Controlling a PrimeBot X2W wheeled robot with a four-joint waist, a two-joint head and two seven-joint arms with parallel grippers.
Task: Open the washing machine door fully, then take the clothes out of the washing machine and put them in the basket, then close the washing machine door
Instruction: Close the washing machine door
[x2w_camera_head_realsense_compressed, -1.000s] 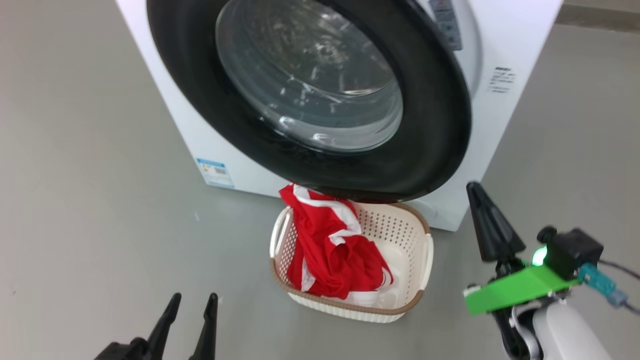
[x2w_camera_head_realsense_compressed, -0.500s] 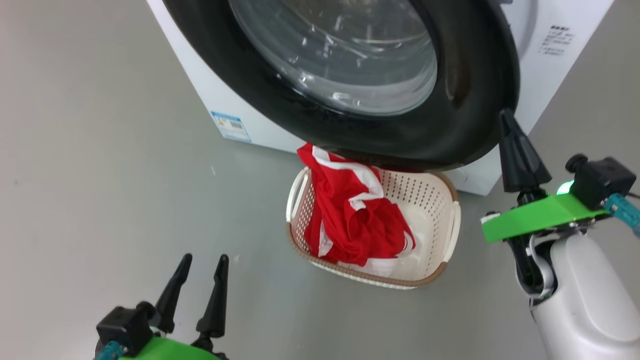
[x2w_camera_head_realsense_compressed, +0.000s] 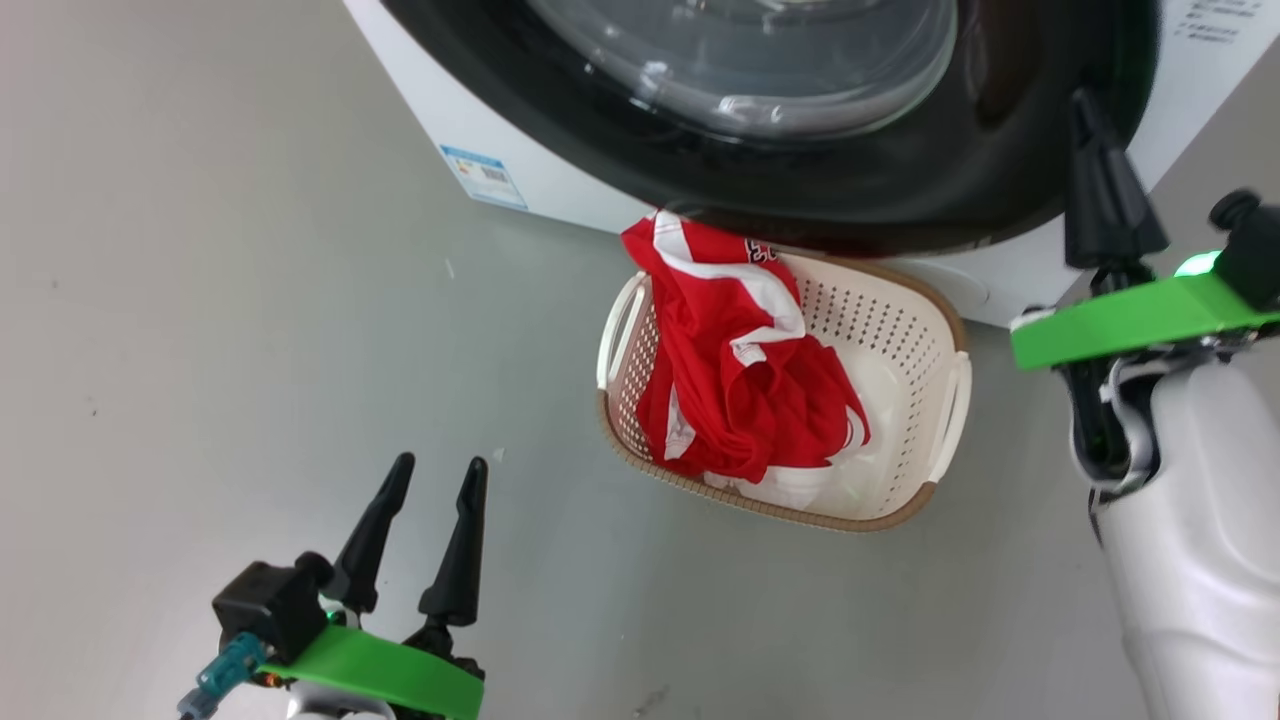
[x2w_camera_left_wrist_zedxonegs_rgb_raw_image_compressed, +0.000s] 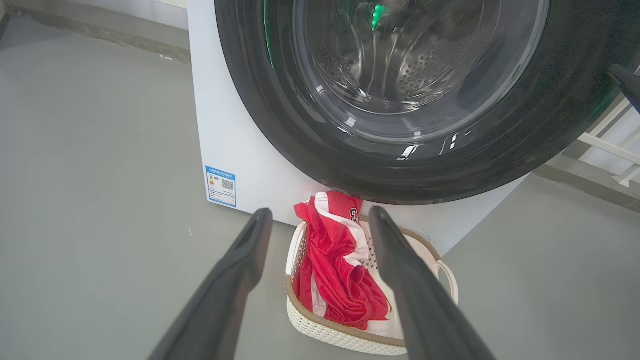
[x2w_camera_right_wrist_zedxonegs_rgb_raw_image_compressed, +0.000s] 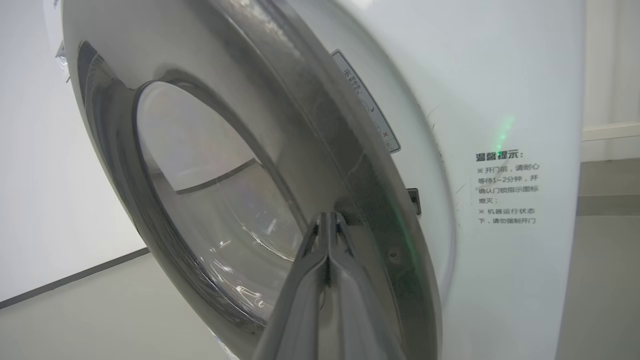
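The washing machine door (x2w_camera_head_realsense_compressed: 1000, 180), glossy black rim around bulging glass, stands at an angle to the white washing machine (x2w_camera_head_realsense_compressed: 560, 190). My right gripper (x2w_camera_head_realsense_compressed: 1085, 100) is shut with nothing held, its tips against the door's right rim. In the right wrist view the right gripper (x2w_camera_right_wrist_zedxonegs_rgb_raw_image_compressed: 327, 216) meets the door's rim (x2w_camera_right_wrist_zedxonegs_rgb_raw_image_compressed: 320, 125). The clothes (x2w_camera_head_realsense_compressed: 740, 400), red with white stripes over a white piece, lie in the basket (x2w_camera_head_realsense_compressed: 900, 340) on the floor under the door. My left gripper (x2w_camera_head_realsense_compressed: 440, 465) hangs open at the lower left, apart from the basket. The left gripper (x2w_camera_left_wrist_zedxonegs_rgb_raw_image_compressed: 320, 214) frames the clothes (x2w_camera_left_wrist_zedxonegs_rgb_raw_image_compressed: 335, 270).
Grey floor (x2w_camera_head_realsense_compressed: 200, 300) spreads out left of the machine and in front of the basket. A blue label (x2w_camera_head_realsense_compressed: 483, 177) marks the machine's lower left corner. A printed notice (x2w_camera_right_wrist_zedxonegs_rgb_raw_image_compressed: 506, 187) sits on the machine's front beside the door recess.
The head camera has shifted, so the whole picture slid. My shut right gripper has moved against the door's right rim. The left gripper stays open.
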